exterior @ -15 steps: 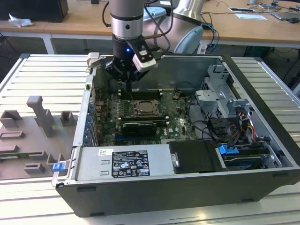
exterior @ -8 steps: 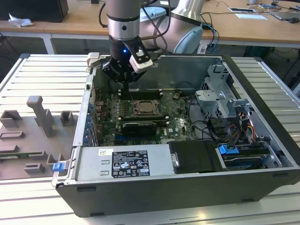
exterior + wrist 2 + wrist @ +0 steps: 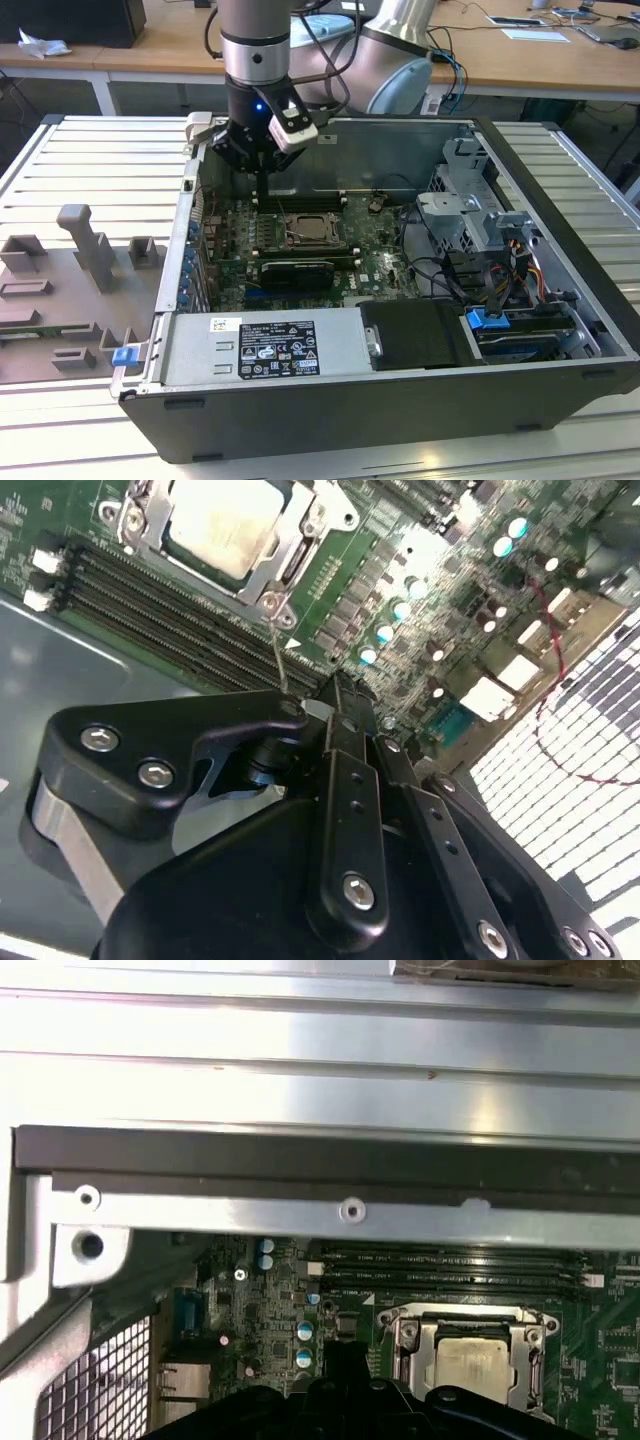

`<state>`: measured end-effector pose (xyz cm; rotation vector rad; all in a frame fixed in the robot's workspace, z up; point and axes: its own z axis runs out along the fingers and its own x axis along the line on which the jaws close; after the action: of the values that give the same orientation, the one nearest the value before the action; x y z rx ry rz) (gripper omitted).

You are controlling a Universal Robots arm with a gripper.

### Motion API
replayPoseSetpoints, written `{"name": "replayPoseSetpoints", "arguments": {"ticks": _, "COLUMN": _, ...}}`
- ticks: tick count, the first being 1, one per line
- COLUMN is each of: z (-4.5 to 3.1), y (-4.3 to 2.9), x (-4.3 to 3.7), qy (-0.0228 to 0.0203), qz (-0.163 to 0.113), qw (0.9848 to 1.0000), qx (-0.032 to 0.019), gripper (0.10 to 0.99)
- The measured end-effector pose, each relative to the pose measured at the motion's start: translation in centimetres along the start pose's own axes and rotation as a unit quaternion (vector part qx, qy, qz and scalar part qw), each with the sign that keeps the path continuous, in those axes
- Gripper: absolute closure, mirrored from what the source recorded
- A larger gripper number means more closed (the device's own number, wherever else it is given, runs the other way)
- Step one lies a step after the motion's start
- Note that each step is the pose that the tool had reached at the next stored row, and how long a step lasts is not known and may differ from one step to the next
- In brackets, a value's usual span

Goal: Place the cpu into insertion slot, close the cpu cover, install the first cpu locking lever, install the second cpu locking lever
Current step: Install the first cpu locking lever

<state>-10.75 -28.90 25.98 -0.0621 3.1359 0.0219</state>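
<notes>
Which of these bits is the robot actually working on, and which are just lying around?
Job: gripper, cpu, cpu cover, insertion slot.
Just there: memory slots, power supply, drive cage, grey fixtures beside the case.

We log the cpu [image 3: 215, 520] in the slot [image 3: 275, 228], with the cover [image 3: 290, 555] flat around it. Memory slots [image 3: 170, 610] run just beside. The gripper [image 3: 262, 195] hangs over the board [image 3: 375, 265], behind the slot, toward the exterior view's left.
</notes>
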Motion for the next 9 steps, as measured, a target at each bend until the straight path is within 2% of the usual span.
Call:
{"name": "replayPoseSetpoints", "arguments": {"ticks": 3, "z": 0.10, "y": 0.33, "x": -0.09, "qy": 0.0001, "qz": 0.000, "qw": 1.0000, "qx": 0.0011, "gripper": 0.980}}
{"name": "replayPoseSetpoints", "arguments": {"ticks": 9, "z": 0.32, "y": 0.36, "x": -2.59, "qy": 0.0009, "qz": 0.000, "qw": 1.0000, "qx": 0.0020, "gripper": 0.980}}
